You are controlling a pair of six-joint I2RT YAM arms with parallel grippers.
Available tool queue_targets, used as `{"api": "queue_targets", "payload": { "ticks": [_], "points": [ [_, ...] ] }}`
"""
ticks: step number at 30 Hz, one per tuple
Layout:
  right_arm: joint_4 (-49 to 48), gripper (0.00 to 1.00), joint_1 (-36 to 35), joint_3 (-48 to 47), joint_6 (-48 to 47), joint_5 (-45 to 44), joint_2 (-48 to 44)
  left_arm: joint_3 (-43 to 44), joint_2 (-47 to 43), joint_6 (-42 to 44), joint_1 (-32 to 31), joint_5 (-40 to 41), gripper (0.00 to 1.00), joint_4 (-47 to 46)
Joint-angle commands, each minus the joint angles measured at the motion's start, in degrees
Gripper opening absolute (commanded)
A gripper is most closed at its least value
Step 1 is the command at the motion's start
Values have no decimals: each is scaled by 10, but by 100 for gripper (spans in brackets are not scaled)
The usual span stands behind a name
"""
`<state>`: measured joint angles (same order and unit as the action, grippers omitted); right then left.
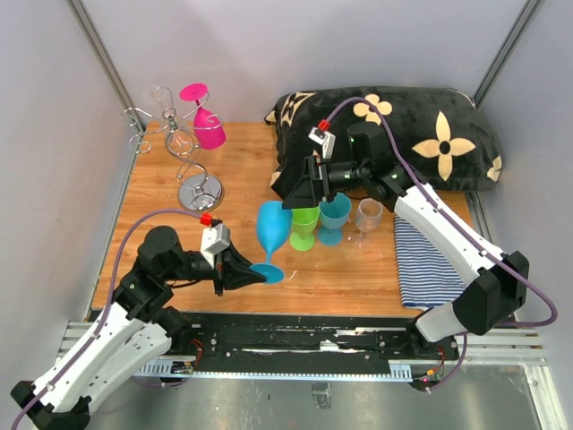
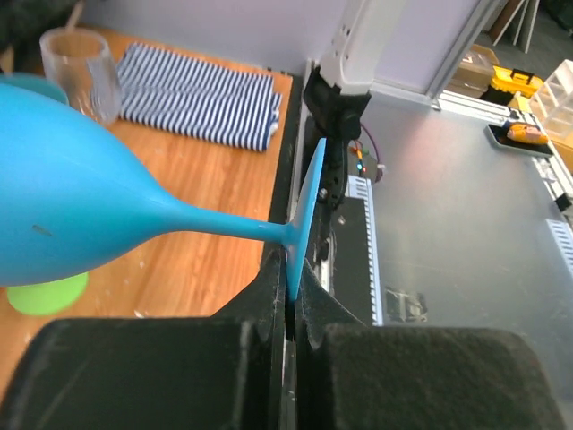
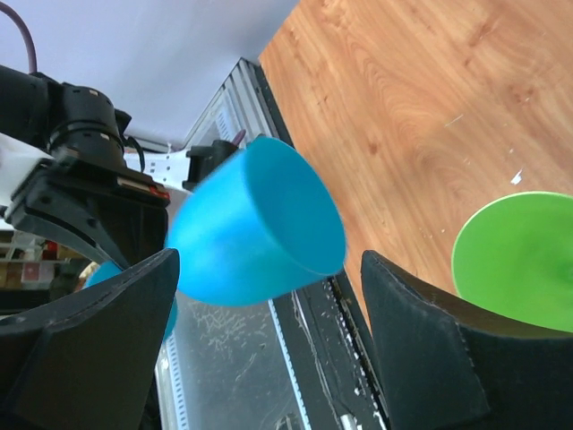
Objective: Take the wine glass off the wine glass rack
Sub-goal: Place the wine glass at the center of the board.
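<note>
A blue wine glass [image 1: 273,229] hangs tilted over the table, off the wine glass rack [image 1: 199,191]. My left gripper [image 1: 255,271] is shut on the edge of its round foot [image 2: 309,202], and the stem and bowl [image 2: 72,215] lean away to the left in the left wrist view. My right gripper [image 1: 298,190] is open at the bowl's rim. In the right wrist view the bowl [image 3: 260,224] lies between its wide-spread fingers [image 3: 421,340], with a gap beside the right one. A pink glass [image 1: 208,125] and a clear glass [image 1: 161,98] hang on the rack's hooks at the back left.
A green glass [image 1: 304,224], a teal glass [image 1: 335,215] and a clear glass [image 1: 368,215] stand mid-table beside the blue one. A striped cloth [image 1: 425,260] lies on the right. A black flowered cushion [image 1: 403,134] fills the back right.
</note>
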<state>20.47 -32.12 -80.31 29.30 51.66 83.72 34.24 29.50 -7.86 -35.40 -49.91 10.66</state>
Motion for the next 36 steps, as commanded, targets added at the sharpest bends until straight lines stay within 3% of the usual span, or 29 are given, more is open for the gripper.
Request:
{"api": "queue_targets", "payload": {
  "ticks": [1, 5, 11, 14, 18, 20, 22, 23, 24, 27, 31, 33, 36],
  "points": [
    [40, 82, -3, -14, -24, 37, 12, -22, -14, 28, -5, -37, 0, -82],
    [21, 82, -3, -15, -14, 45, 17, -23, 3, 27, -5, -62, 0, -86],
    [-4, 72, -21, -22, 0, 144, 40, -34, -4, 16, -5, -75, 1, -113],
    [-13, 61, -26, -21, 1, 172, 39, -40, -7, 9, -5, -72, 0, -119],
    [-61, 30, -27, -5, 29, 217, 24, -40, -3, 20, -5, -49, 0, -80],
    [-79, 21, -26, 4, 41, 224, 14, -44, -5, 14, -5, -37, 1, -78],
    [-87, 2, -27, 11, 45, 222, 3, -51, -13, -2, -5, -14, 1, -87],
    [-85, 1, -27, 13, 43, 212, -4, -55, -17, -10, -5, -6, 2, -93],
    [-82, 1, -27, 18, 40, 200, -12, -59, -21, -20, -5, 7, 9, -99],
    [-31, 1, -28, 23, -10, 123, -43, -74, -39, -54, -5, 51, 44, -119],
    [79, 1, -43, 14, -108, -9, -81, -101, -76, -113, -5, 85, 73, -152],
    [122, 1, -48, 18, -133, -67, -100, -112, -101, -139, -5, 103, 96, -157],
    [178, 1, -75, 32, -175, -166, -135, -120, -142, -172, -5, 147, 100, -148]
  ]
}}
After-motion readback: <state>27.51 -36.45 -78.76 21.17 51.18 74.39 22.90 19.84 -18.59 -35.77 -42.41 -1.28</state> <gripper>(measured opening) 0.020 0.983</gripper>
